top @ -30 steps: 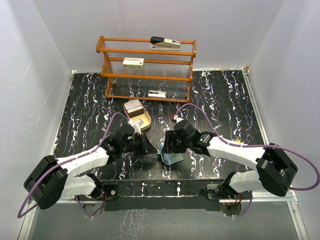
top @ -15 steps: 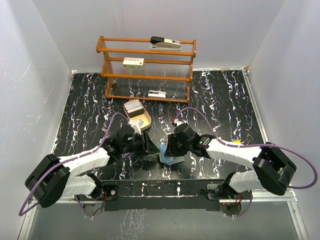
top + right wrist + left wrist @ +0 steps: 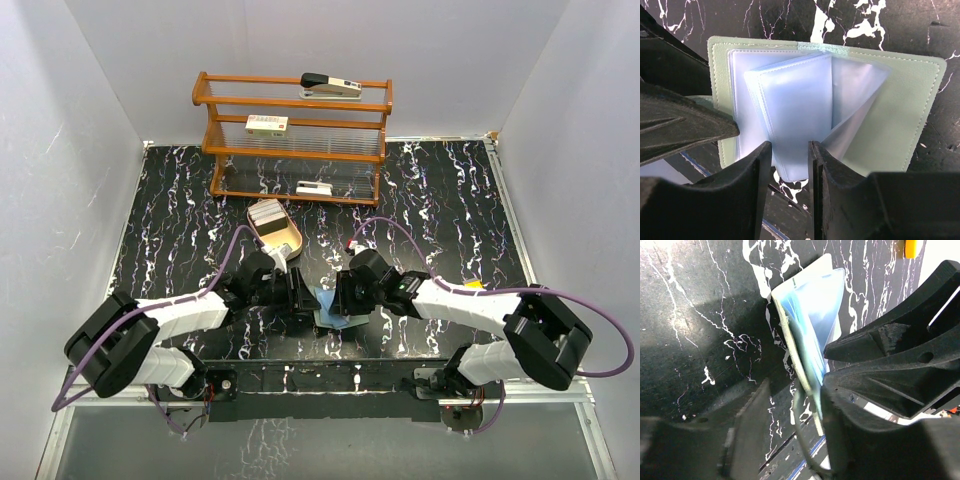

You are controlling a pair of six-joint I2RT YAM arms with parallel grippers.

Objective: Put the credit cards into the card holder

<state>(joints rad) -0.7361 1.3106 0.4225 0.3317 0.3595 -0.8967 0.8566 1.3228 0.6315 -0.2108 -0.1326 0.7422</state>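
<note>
Right claw part-open at card holder pockets; left claw part-open astride cover.

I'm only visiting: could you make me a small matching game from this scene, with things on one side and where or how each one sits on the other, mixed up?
Things:
1. stapler
2. oval tray
3. cards
4. card holder

Place or state:
a. spread open, clear pockets showing
b. top shelf of the wooden rack
c. stacked in the oval tray
d. on the table, just in front of the rack

Pairs: 1-b, 2-d, 3-c, 4-a
</note>
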